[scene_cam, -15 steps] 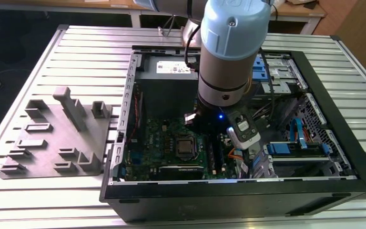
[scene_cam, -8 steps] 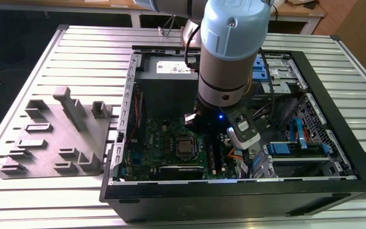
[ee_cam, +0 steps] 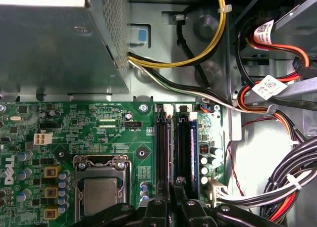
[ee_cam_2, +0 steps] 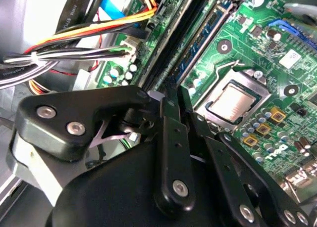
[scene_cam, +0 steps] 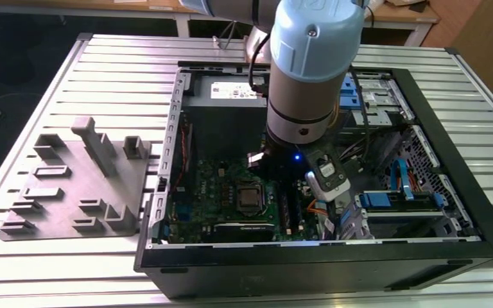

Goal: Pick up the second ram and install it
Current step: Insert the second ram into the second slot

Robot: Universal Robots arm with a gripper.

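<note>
Black gripper (ee_cam: 173, 195) linkage fills the foreground in both wrist views, fingers drawn close together over the memory slots (ee_cam: 171, 148); whether they pinch the second ram (ee_cam_2: 171, 86) I cannot tell, though a dark stick stands edge-on in a slot beneath them; the processor socket (ee_cam: 100, 195) sits just beside; if the stick is tilted, pressing could jam it or strain the motherboard (ee_cam: 99, 133).

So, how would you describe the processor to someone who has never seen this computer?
Look inside the open black computer case and find the green motherboard lying at its bottom. On it, beside the long black memory slots, sits the processor. It is the flat, square, silver plate held in a metal frame, and no other part on the board looks like that.
</note>
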